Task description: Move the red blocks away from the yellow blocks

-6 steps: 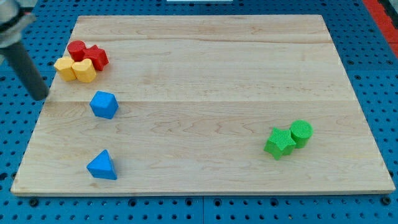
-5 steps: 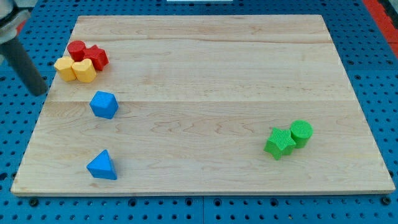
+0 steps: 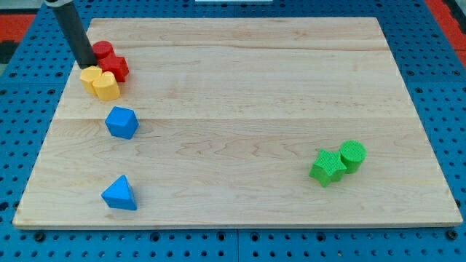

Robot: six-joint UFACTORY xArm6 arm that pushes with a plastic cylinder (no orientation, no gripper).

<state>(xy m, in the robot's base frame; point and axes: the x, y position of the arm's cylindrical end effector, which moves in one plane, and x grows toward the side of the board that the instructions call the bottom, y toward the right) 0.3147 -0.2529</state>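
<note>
Four blocks: you see two red and two yellow packed together near the board's [image 3: 240, 33] upper left corner.
Red cylinder [image 3: 103, 50]: you find it at the top of the cluster, beside the rod's end, with nearly all of its top showing.
Red block [image 3: 116, 68]: it sits just below and right of the cylinder, touching it; you cannot make out its exact shape.
Yellow blocks: one [image 3: 90, 76] lies at the view's left, the other [image 3: 107, 85] just right and lower; both touch each other and the red pair.
My tip [image 3: 87, 65]: the dark rod has no jaws; its end presses at the cluster's left edge, against the red cylinder and just above the left yellow block.
Cut off: the rod's upper part leaves the view's top.
Elsewhere: you see a blue block [image 3: 121, 121] below the cluster.
</note>
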